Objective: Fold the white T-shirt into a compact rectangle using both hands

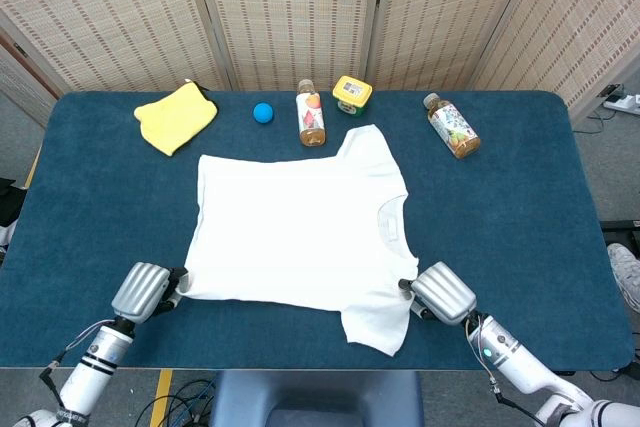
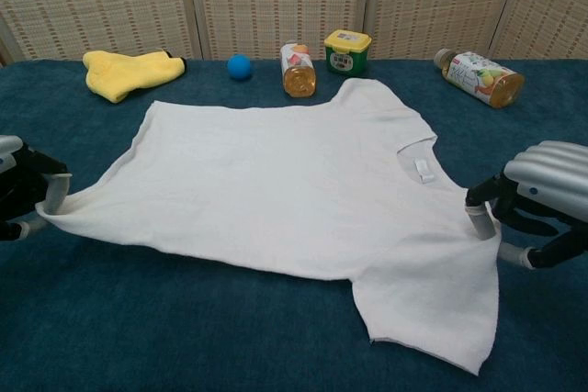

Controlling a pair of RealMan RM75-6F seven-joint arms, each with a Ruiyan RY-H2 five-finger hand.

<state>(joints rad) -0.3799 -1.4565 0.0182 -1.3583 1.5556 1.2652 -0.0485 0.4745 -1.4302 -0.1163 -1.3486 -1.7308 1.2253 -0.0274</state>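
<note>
The white T-shirt (image 1: 298, 229) (image 2: 285, 181) lies spread on the blue table, neck toward the right, hem toward the left. My left hand (image 1: 143, 291) (image 2: 23, 199) pinches the near hem corner and holds it a little above the cloth. At the near shoulder, beside the near sleeve, my right hand (image 1: 442, 293) (image 2: 542, 204) pinches the shirt's edge, also lifted slightly. The near sleeve (image 2: 432, 305) hangs down toward the table's front edge. The shirt's near edge is stretched between both hands.
Along the table's far side lie a yellow cloth (image 1: 176, 115), a blue ball (image 1: 262, 113), an orange-labelled bottle (image 1: 311, 115), a yellow-lidded green jar (image 1: 352, 93) and a second bottle on its side (image 1: 452, 127). Woven screens stand behind the table.
</note>
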